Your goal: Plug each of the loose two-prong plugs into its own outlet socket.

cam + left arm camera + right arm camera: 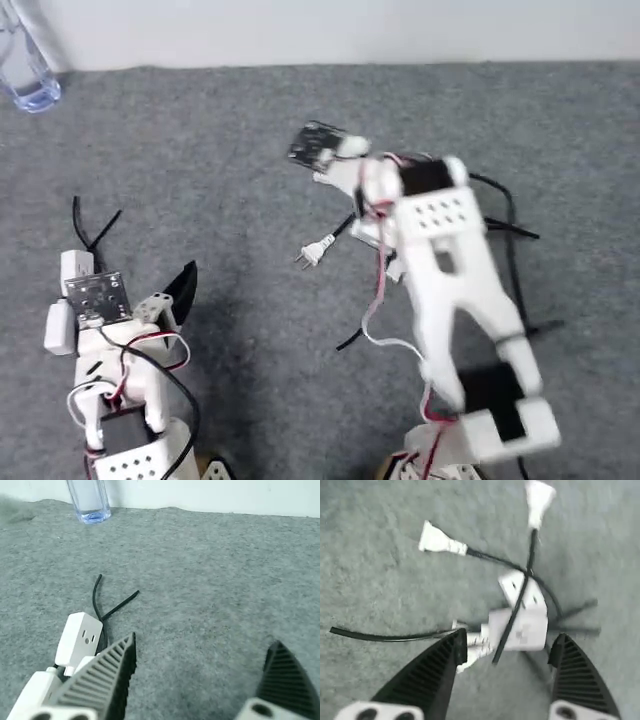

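R claw (510, 636) open, hovering over outlet socket (532, 630).

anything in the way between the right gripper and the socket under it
Yes. A black cord lies slantwise across the top of the white socket, which sits between the fingers of the open right gripper. The cord runs up to a plug. Nothing else visible lies between them.

Bright, even, diffuse light across grey carpet (250, 330). Shadows soft, faint, tight under the outlet block (80, 637). Bottle (89, 502) catches small highlights; wall (350, 30) nearly washes out white.
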